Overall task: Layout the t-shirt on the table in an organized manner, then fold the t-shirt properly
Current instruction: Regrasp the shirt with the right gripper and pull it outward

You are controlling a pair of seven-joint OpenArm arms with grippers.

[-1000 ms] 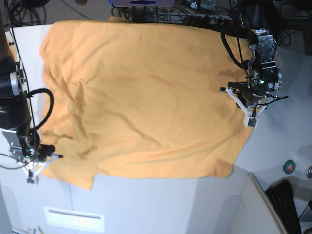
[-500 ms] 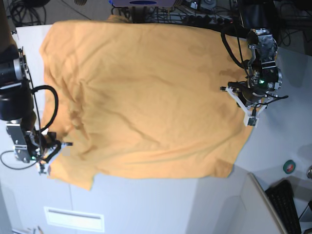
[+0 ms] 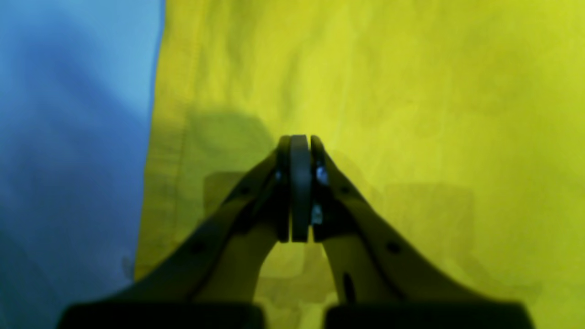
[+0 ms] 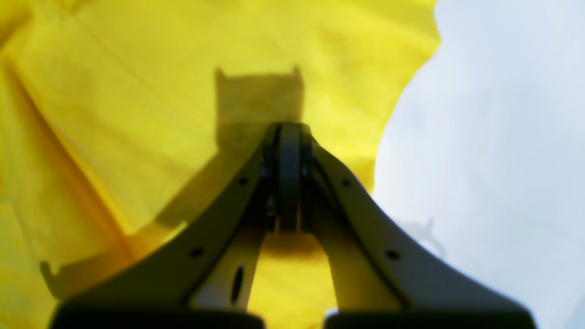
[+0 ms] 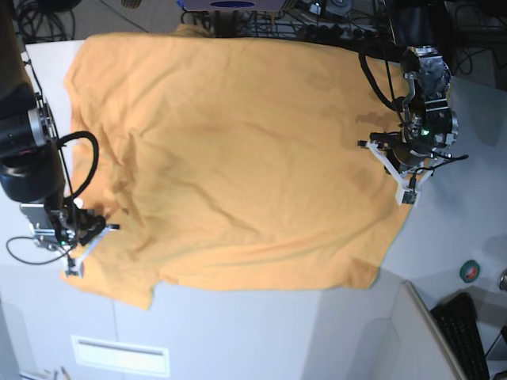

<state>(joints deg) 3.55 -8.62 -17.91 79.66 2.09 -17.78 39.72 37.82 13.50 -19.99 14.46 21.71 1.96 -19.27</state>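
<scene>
**Across the table, a spread shirt and two closed grippers**

On the white table (image 5: 444, 237) the orange-yellow t-shirt (image 5: 238, 158) lies spread wide, plain side up, with soft wrinkles and one sleeve reaching toward the near edge (no lettering shows). The left gripper (image 5: 409, 198) sits at the shirt's hem edge on the base view's right, jaws pressed together with nothing between them; its wrist view shows the stitched hem just beside it. The right gripper (image 5: 74, 269) is over the sleeve area on the opposite side, also clenched empty, above creased fabric near the cloth's border.
</scene>
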